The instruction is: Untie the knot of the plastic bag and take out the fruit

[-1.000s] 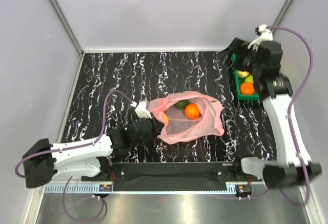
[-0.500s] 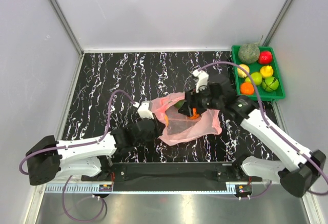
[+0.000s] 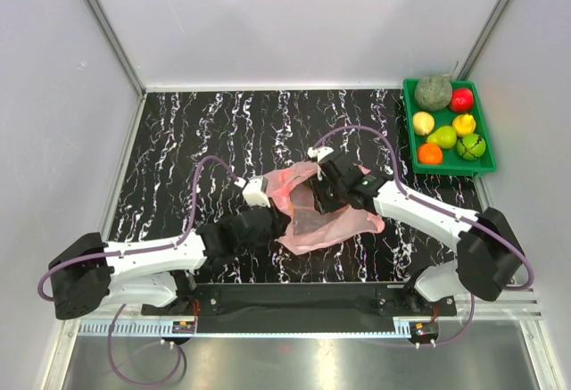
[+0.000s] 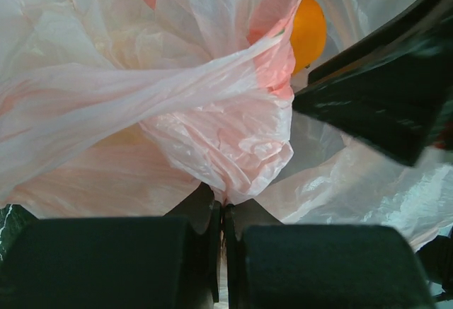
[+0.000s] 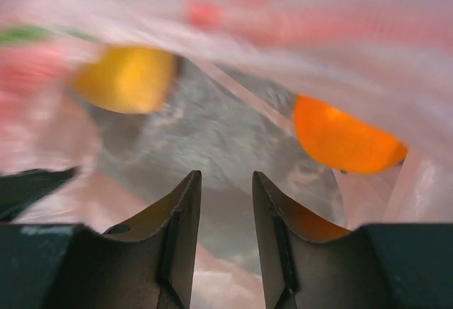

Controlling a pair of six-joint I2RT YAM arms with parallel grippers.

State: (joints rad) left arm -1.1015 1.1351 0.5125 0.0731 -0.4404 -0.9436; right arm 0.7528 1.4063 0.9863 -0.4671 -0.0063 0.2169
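Jaws of your left gripper (image 4: 221, 210) are pressed together on a crumpled fold of the plastic bag (image 3: 332, 222), at the bag's near-left edge. From this pinch, the left wrist view shows a thin, wrinkled band of pink film that stretches away to the left. Behind it one smooth orange fruit (image 4: 309, 32) shows through a gap.

In the top view the bag lies low on the black, white-veined table (image 3: 178, 140). Its long axis goes from left to right, between the two arms. The film is translucent and crinkly.

Your right gripper (image 5: 226, 203) is in the far side of the bag. Its jaws stand apart with a narrow gap and nothing is between them. The right wrist view shows what is inside: a round yellow fruit (image 5: 127, 79) at the left and the orange fruit at the right. This view is blurred. From above, the arm covers the orange one, and only a sliver of the yellow one shows.

Far right, a green plastic tray (image 3: 486, 169) holds a netted melon (image 3: 434, 92), a shiny red fruit (image 3: 461, 99) and smaller round fruits.
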